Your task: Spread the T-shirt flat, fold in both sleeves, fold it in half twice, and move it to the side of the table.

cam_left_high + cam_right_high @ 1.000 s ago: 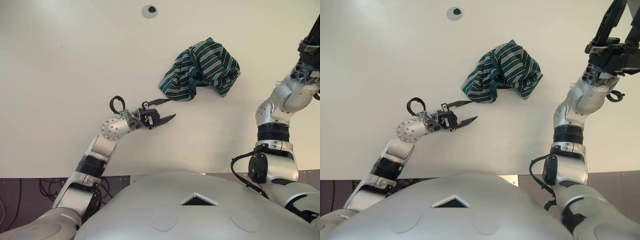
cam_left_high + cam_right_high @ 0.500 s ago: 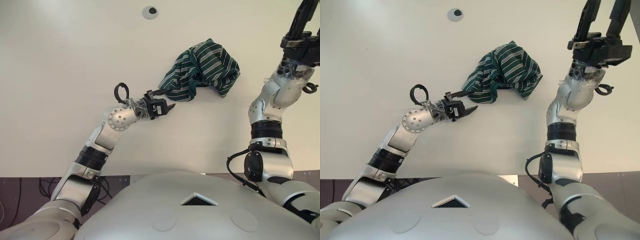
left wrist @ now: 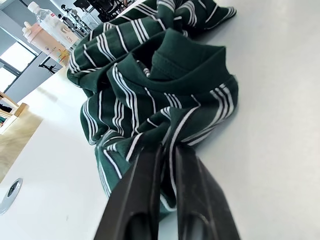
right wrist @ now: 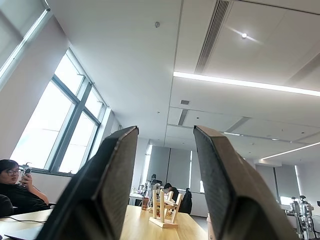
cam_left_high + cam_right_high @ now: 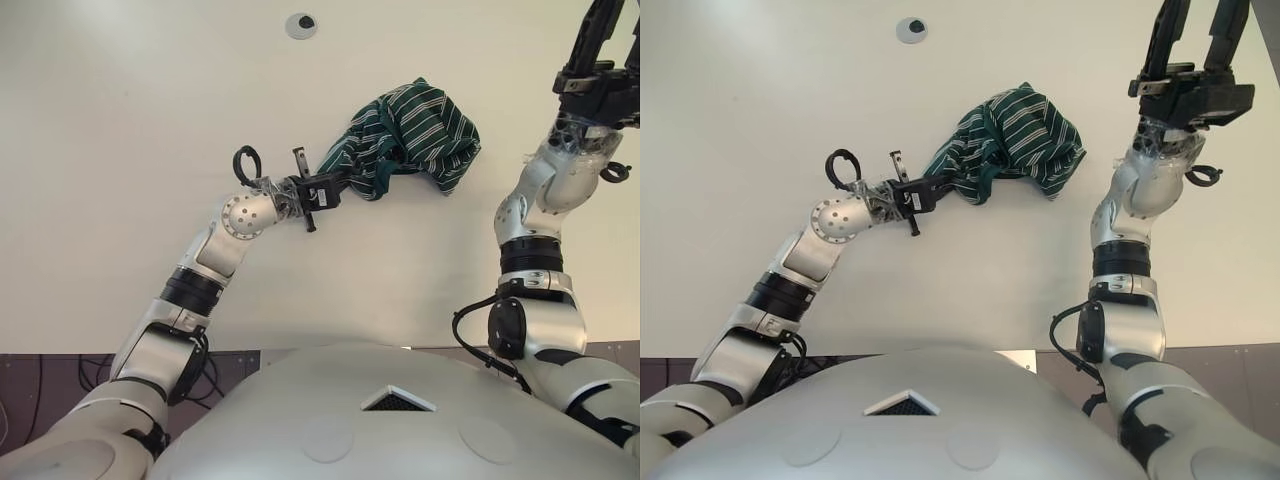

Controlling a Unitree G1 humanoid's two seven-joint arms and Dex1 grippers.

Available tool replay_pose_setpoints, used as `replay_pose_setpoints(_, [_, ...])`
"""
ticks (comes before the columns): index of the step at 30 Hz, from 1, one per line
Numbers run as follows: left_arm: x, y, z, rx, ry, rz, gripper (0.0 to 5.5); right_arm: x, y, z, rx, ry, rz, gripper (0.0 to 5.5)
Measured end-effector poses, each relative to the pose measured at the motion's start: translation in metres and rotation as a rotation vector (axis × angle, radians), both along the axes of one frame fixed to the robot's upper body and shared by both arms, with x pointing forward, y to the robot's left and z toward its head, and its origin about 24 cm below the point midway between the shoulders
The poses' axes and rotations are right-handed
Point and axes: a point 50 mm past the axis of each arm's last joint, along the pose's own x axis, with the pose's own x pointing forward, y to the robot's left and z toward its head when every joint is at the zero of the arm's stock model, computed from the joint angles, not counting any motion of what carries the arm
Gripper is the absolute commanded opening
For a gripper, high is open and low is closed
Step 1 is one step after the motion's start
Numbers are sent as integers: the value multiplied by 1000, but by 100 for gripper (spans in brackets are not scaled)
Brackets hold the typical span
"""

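A dark green T-shirt (image 5: 405,135) with white stripes lies crumpled in a heap on the white table (image 5: 150,120), right of centre. My left gripper (image 5: 338,179) is at the heap's near-left edge and is shut on a fold of the striped cloth (image 3: 165,145). The collar (image 3: 185,65) sits just beyond that pinch. My right gripper (image 5: 1190,40) is raised high at the right, off the table, pointing up. Its fingers (image 4: 105,195) stand well apart with nothing between them, and it is clear of the T-shirt.
A round cable hole (image 5: 299,23) sits in the table at the far middle. A drink bottle (image 3: 47,35) stands beyond the shirt. Bare tabletop stretches to the left and in front of the heap.
My left gripper moved forward to the shirt's near-left edge and went from open to shut on the cloth. The right arm moved slightly inward, then held.
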Motion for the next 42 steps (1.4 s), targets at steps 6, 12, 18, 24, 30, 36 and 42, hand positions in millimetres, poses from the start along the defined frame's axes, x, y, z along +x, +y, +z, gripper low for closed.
replay_pose_setpoints(6, [-6, 0, 3, -26, -2, -22, 2, 0, 0, -1, -5, 5, 3, 202])
replay_pose_setpoints(12, [-27, 39, 44, -284, 154, -53, 2, 3, 0, -4, -3, 37, 34, 202])
replay_pose_setpoints(18, [-27, 87, 89, -545, 179, 50, 2, -7, 0, -18, 100, 255, 411, 202])
replay_pose_setpoints(24, [-38, 94, 96, -756, 244, 71, 2, -47, -8, -38, -195, 492, 704, 202])
replay_pose_setpoints(30, [-37, 103, 110, -951, 264, 146, 2, -74, 7, -80, -661, 697, 780, 202])
replay_pose_setpoints(36, [-40, 99, 122, -973, 236, 156, 2, -74, 21, -87, -771, 664, 735, 202])
replay_pose_setpoints(42, [-46, 88, 101, -827, 255, 170, 53, -66, 24, -79, -682, 590, 659, 202])
